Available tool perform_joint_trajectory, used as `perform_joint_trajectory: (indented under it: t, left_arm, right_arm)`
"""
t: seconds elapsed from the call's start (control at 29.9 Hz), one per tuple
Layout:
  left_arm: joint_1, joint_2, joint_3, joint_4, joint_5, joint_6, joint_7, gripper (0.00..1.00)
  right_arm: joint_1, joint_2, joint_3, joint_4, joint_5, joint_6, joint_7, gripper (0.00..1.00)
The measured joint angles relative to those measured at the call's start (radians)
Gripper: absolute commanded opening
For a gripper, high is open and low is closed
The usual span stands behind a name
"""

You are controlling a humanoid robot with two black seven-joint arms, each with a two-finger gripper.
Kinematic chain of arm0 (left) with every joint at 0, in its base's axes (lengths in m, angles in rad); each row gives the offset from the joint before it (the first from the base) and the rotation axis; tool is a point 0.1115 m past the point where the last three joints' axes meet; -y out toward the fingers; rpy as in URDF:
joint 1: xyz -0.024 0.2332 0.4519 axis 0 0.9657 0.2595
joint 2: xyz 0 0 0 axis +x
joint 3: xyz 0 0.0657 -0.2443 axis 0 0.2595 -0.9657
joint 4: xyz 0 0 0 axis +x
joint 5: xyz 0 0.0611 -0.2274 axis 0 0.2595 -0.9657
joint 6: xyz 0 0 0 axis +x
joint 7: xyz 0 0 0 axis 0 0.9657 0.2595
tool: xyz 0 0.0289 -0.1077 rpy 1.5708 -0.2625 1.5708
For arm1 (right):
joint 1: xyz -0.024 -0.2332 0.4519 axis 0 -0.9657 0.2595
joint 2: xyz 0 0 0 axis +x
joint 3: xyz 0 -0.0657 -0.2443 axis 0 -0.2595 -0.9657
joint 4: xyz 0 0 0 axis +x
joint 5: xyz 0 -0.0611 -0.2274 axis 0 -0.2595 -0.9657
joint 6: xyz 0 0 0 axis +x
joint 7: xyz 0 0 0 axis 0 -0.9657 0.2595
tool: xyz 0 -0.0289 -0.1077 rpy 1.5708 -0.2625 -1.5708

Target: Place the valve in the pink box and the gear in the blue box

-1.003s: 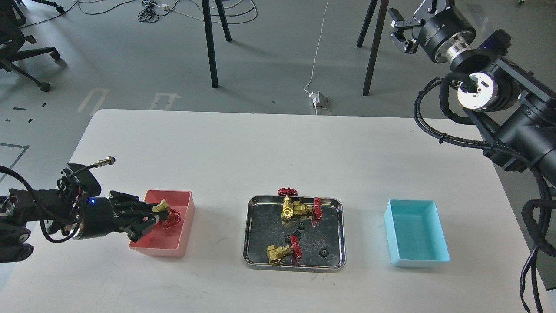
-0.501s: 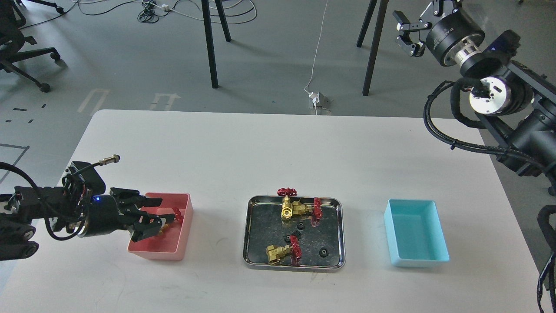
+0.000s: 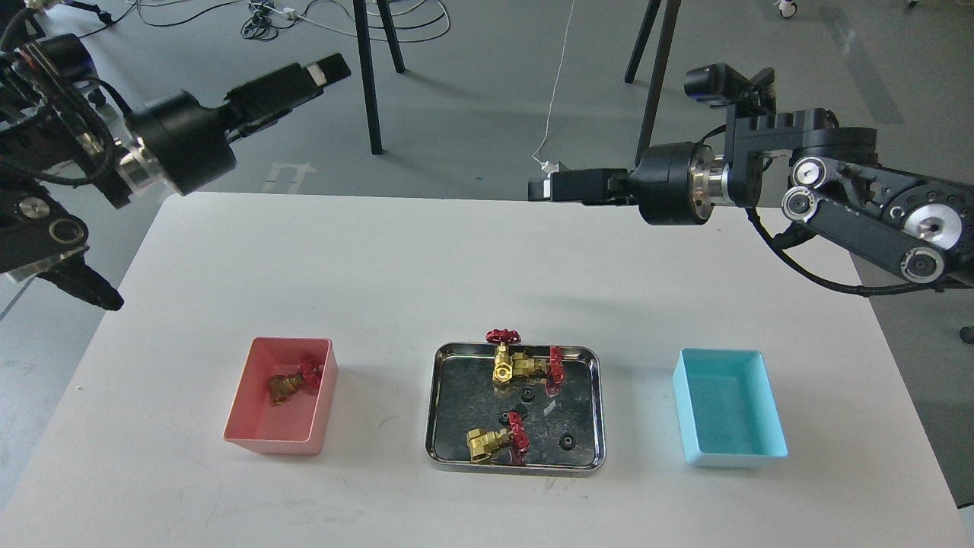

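One brass valve (image 3: pixel 289 383) with a red handwheel lies inside the pink box (image 3: pixel 262 443) at the front left. Two more valves (image 3: pixel 516 366) (image 3: pixel 494 442) and three tiny black gears (image 3: pixel 525 394) (image 3: pixel 504 416) (image 3: pixel 565 441) lie in the steel tray (image 3: pixel 433 411). The blue box (image 3: pixel 730 458) at the right holds nothing. My left gripper (image 3: pixel 329 70) is raised high beyond the table's far left corner, empty. My right gripper (image 3: pixel 542 187) hovers over the table's far edge, pointing left, empty. Both are seen side-on, so their fingers cannot be told apart.
The steel tray sits between the two boxes near the table's front. Black table legs (image 3: pixel 369 76) and cables lie on the floor beyond the table. The white tabletop (image 3: pixel 426 266) stretches behind the boxes.
My left gripper released the valve into the pink box, then lifted up and back, away from it. My right arm swung down and leftward over the table's far edge.
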Motion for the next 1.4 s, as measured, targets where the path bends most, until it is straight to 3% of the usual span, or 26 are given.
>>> perform_joint_trajectory:
  t: [0.13,0.3,0.43,0.6,0.7,0.97,1.4]
  left_arm:
    - [0.038,-0.106,-0.166,0.015,-0.383,-0.144,0.0,0.96]
    - [0.146,-0.25,-0.272,0.016,-0.492,-0.171,0.0,0.98]
    - [0.247,-0.336,-0.36,0.014,-0.496,-0.17,0.0,0.99]
    - [0.306,-0.382,-0.403,0.012,-0.492,-0.17,0.0,0.99]
    - [0.315,-0.386,-0.405,0.012,-0.491,-0.171,0.0,0.99]
    - [0.333,-0.39,-0.406,0.012,-0.491,-0.174,0.0,0.99]
    - [0.362,-0.443,-0.404,0.013,-0.431,-0.174,0.0,0.99]
  right_arm:
    - [0.168,-0.006,-0.302,0.208,-0.161,0.008,0.004,1.0]
    - [0.26,0.046,-0.553,0.327,-0.267,0.008,0.004,0.98]
    - [0.215,0.089,-0.586,0.295,-0.363,0.008,0.003,0.9]
    - [0.155,0.171,-0.592,0.196,-0.417,0.008,0.004,0.62]
    - [0.14,0.229,-0.593,0.145,-0.424,0.008,0.004,0.53]
    - [0.098,0.387,-0.644,0.016,-0.423,0.008,0.003,0.51]
    - [0.08,0.402,-0.671,-0.014,-0.42,0.008,0.001,0.49]
